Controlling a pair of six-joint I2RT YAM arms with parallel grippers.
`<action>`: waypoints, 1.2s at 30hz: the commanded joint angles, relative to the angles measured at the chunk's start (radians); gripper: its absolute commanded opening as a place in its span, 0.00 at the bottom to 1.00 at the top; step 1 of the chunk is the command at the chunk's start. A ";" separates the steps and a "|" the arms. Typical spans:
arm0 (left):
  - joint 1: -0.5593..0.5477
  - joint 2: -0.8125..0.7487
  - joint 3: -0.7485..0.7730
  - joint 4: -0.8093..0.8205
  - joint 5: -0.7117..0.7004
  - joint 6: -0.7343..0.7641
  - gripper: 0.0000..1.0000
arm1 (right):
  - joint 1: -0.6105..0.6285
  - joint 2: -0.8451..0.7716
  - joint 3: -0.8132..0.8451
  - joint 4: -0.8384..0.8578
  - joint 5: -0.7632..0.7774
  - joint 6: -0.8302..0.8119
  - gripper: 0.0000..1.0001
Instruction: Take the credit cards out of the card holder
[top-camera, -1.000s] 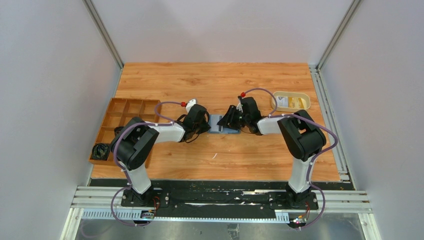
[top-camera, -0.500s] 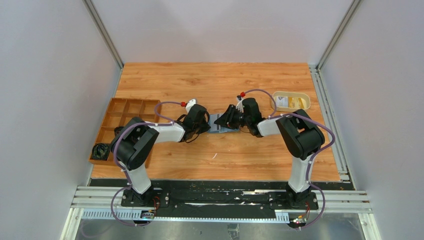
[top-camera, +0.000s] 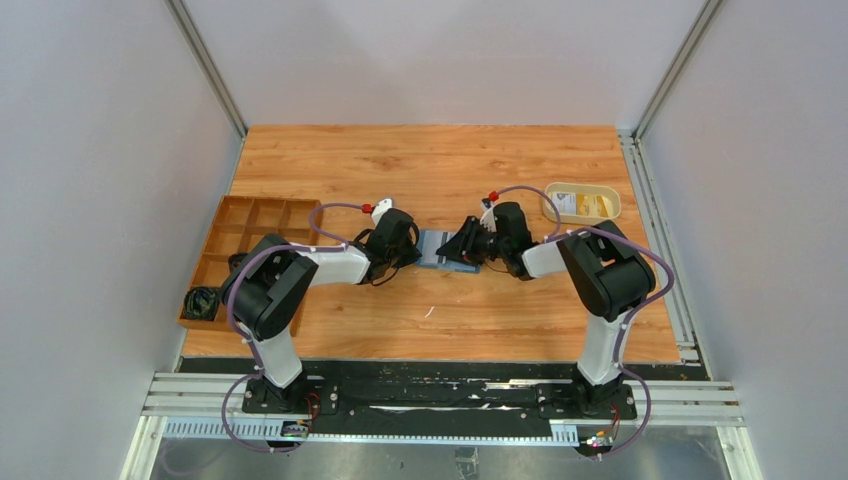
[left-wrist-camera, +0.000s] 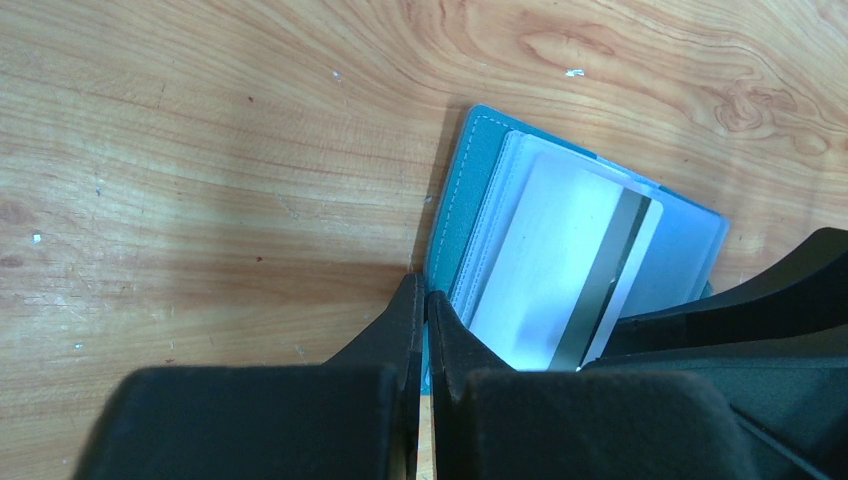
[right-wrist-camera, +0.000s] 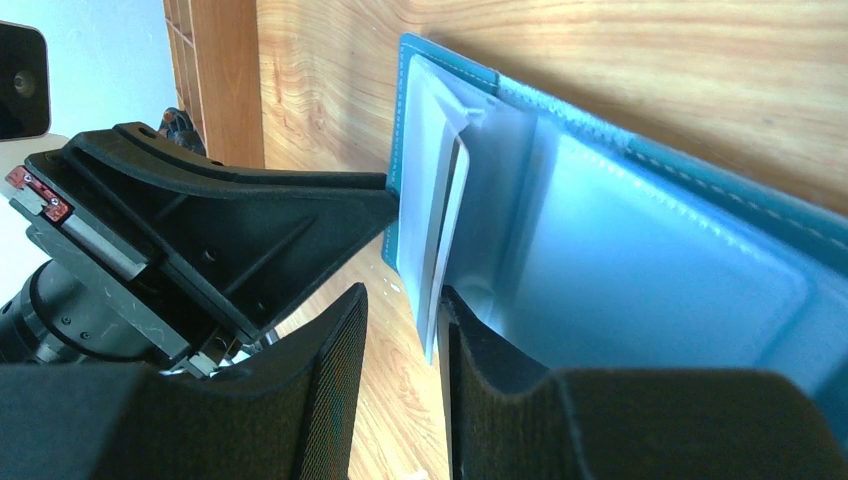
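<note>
**Two arms meeting over one blue card holder, mid-desk**

Two arms reach in from the near edge and meet around the middle of the wooden desk. Grey walls close it in on the left, right and back, with metal posts in the far corners and a black rail along the front where the bases sit.

The card holder lies open on the wood between the two wrists. The left fingers are pressed nearly together on its left edge, with a sliver of blue showing between them. The right fingers stand narrowly apart with the edge of a whitish card between them. One finger sits against the card and there's a visible gap on the other side, so it isn't clamped. The card has a dark stripe and sits at the clear sleeve, though I can't tell how far out it is.

Off at the right far side is a cream dish, well apart from the holder, with two more cards in it, one whitish and one yellow. A brown tray runs along the left edge with a black cable bundle in its near corner.

The biggest bare stretch of wood is behind the wrists, toward the back wall. There's a narrower strip in front, toward the rail.
</note>
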 joint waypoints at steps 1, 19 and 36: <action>-0.013 0.045 -0.036 -0.120 0.007 0.016 0.00 | -0.036 -0.048 -0.040 0.018 -0.030 -0.014 0.36; -0.013 0.047 -0.038 -0.121 0.007 0.018 0.00 | -0.060 -0.033 -0.026 -0.042 -0.013 -0.033 0.36; -0.013 0.041 -0.046 -0.120 0.003 0.018 0.00 | 0.017 0.122 0.033 0.081 -0.045 0.130 0.41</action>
